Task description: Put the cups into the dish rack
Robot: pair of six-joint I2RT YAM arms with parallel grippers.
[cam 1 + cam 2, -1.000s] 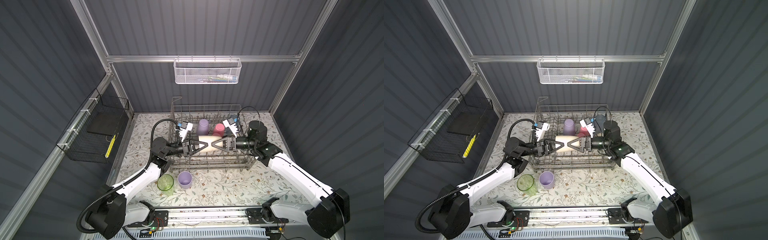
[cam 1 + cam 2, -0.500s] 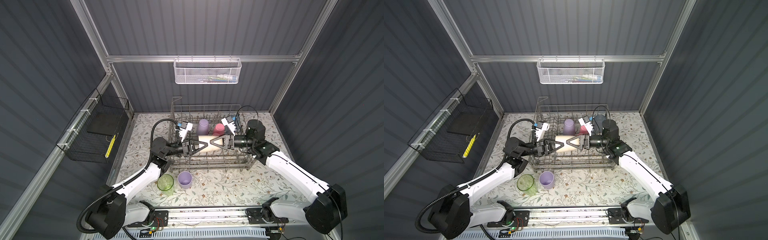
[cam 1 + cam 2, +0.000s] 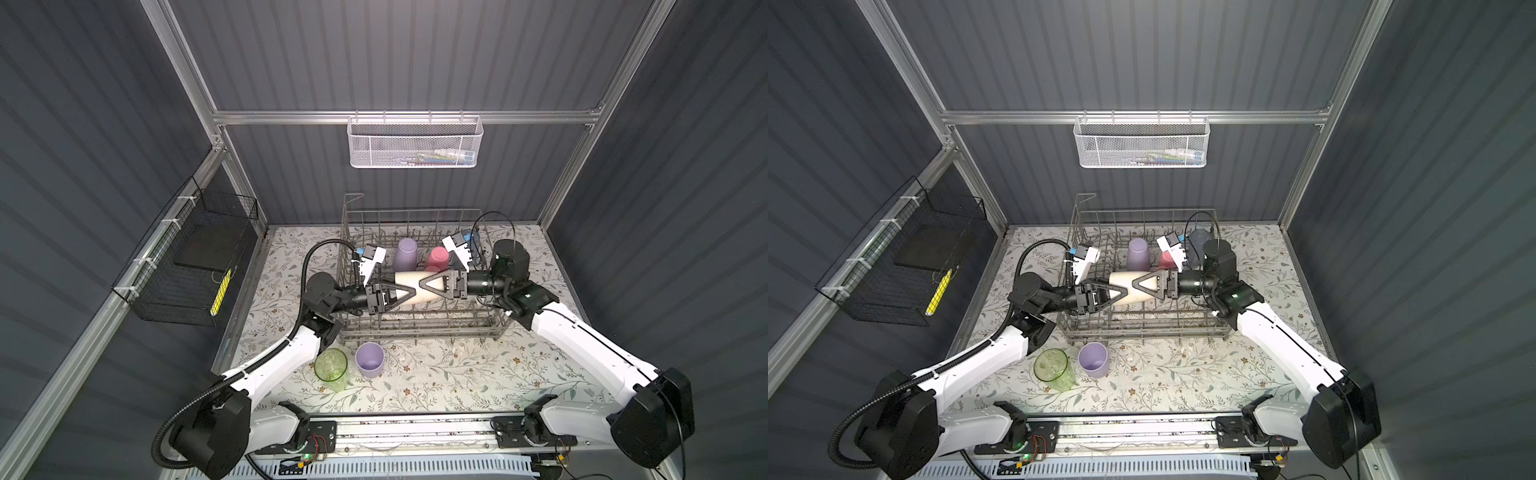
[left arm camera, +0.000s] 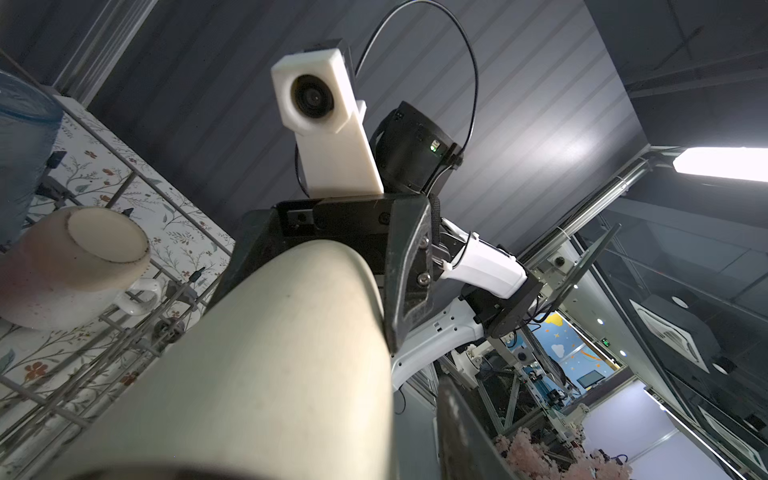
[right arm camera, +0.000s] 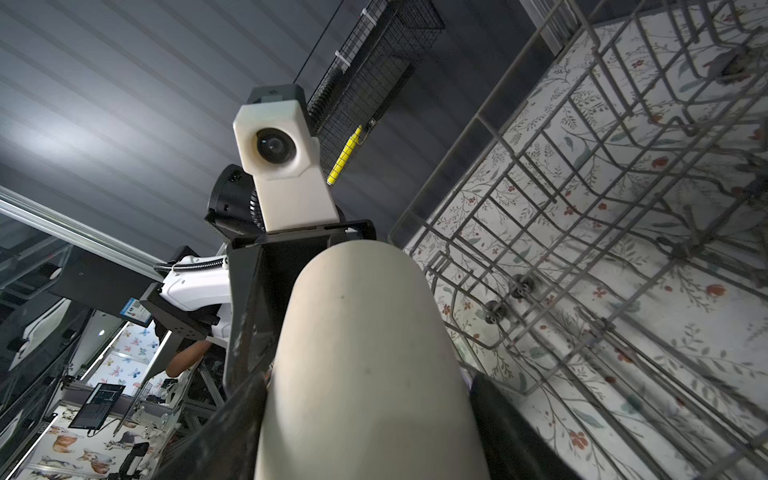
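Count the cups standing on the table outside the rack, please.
2: the green cup and a lilac cup, side by side before the dish rack; others may be hidden.

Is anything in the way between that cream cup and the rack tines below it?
Yes: a pink cup stands in the dish rack, partly under the cream cup. The left gripper flanks one end while the right gripper grips the other.
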